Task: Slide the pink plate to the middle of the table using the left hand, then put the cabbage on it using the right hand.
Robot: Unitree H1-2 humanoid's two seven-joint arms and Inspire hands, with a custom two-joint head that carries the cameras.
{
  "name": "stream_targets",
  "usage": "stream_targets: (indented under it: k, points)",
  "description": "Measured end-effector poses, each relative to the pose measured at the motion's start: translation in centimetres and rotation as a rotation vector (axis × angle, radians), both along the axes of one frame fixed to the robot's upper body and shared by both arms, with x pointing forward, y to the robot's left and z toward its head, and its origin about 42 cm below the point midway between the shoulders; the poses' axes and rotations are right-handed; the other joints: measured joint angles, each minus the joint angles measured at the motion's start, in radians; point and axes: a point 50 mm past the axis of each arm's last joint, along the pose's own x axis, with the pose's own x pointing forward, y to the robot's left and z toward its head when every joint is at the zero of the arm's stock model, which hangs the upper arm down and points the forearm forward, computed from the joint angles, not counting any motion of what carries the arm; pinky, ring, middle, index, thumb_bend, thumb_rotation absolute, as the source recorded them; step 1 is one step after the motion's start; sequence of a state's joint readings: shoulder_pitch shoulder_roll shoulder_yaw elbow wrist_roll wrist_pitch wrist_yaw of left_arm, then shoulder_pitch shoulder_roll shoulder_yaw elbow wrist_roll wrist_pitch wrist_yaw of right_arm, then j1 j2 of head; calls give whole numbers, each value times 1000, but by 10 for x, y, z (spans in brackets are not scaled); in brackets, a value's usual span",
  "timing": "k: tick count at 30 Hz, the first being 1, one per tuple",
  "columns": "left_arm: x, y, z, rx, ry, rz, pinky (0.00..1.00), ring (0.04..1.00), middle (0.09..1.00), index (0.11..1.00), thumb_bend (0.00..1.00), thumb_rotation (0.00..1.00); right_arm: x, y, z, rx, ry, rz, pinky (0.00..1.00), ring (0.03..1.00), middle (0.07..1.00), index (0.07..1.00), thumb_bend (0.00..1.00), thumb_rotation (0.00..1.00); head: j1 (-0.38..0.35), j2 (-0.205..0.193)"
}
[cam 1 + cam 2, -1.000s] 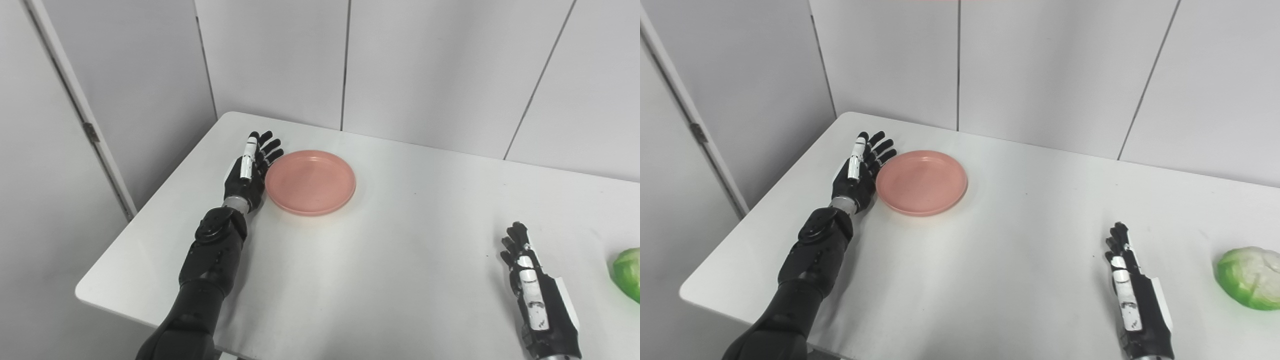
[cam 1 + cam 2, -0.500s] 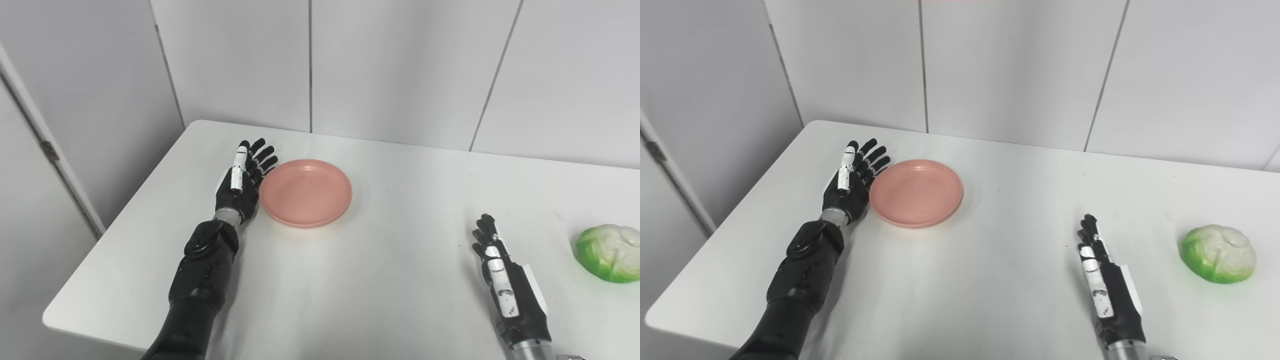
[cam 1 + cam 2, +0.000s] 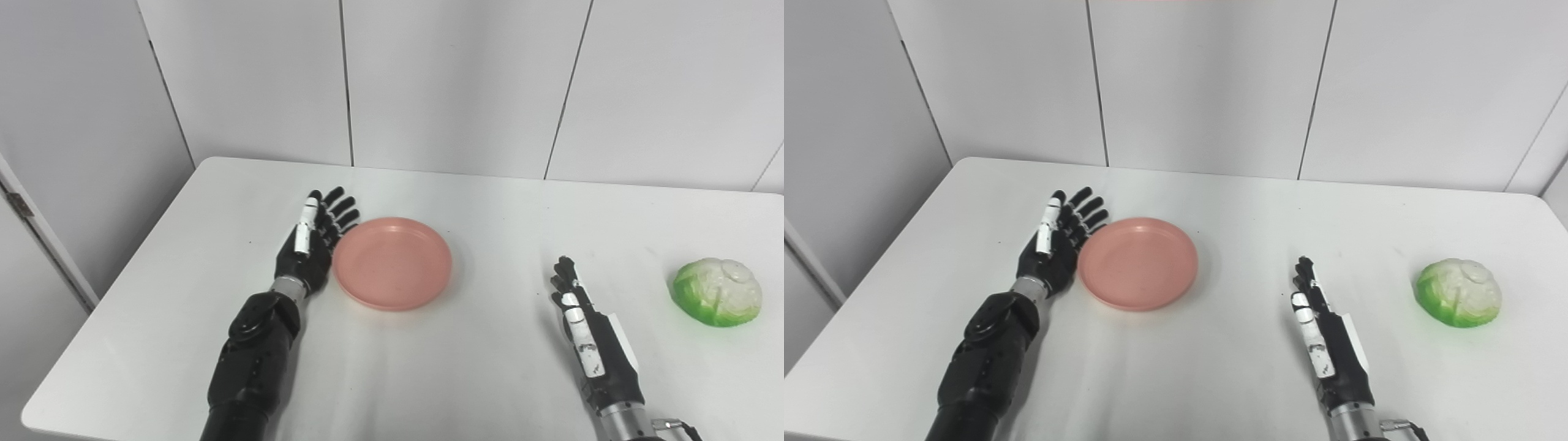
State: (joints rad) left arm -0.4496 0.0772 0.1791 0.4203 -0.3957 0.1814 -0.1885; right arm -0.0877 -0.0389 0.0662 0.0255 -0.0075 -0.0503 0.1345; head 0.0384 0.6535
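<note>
The left hand (image 3: 309, 257) stands edge-on, fingers (image 3: 340, 208) spread and empty, against the plate (image 3: 392, 263) rim to push it sideways; the right hand (image 3: 588, 340) waits open, cabbage (image 3: 716, 291) well beyond its fingers on the bench (image 3: 459, 380)

White counter (image 3: 465, 373) with rounded corners, backed by pale grey wall panels (image 3: 447, 86) split by dark vertical seams.

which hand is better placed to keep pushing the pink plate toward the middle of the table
Left. The left hand is open, edge-on against the pink plate on its outer side. The right hand lies apart, nearer the cabbage.
</note>
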Motion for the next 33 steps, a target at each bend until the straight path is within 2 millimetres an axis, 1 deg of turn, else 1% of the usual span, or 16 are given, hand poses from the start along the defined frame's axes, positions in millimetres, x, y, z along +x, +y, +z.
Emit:
stream_targets:
  k: [2, 6, 10, 12, 16, 20, 25, 33]
  points:
    - [-4, -10, -1, -11, -2, -18, 920, 908, 905, 888, 380, 1000, 0, 1, 0, 3, 1, 0, 1000, 998, 1000, 1000, 286, 1000, -6, 3]
    - [-10, -25, -2, -27, -2, -57, 919, 907, 905, 892, 380, 1000, 0, 3, 0, 7, 2, -1, 1000, 999, 1000, 1000, 279, 1000, -17, 8]
    - [-13, -35, -3, -46, 1, -80, 910, 901, 898, 884, 388, 1000, 0, 4, 0, 10, 3, -2, 1000, 1000, 1000, 1000, 278, 1000, -23, 11]
    - [-16, -38, -4, -66, 3, -89, 913, 903, 900, 885, 387, 1000, -1, 5, 0, 10, 2, -3, 1000, 999, 1000, 1000, 266, 1000, -46, 15]
    - [-23, -47, -5, -88, -3, -108, 922, 906, 906, 892, 387, 1000, -1, 5, 0, 13, 3, -12, 1000, 996, 1000, 1000, 255, 1000, -52, 17]
    - [-27, -52, -6, -99, -6, -119, 918, 902, 903, 886, 392, 1000, -2, 8, 0, 21, 4, -15, 1000, 996, 1000, 1000, 264, 1000, -69, 21]
    - [-32, -54, -6, -96, -10, -129, 930, 913, 916, 904, 389, 1000, -3, 8, 0, 21, 5, -16, 1000, 998, 1000, 1000, 273, 1000, -81, 25]
    - [-39, -57, -6, -86, -8, -143, 930, 912, 912, 899, 392, 1000, -3, 7, 0, 23, 6, -27, 1000, 997, 1000, 1000, 287, 1000, -104, 29]
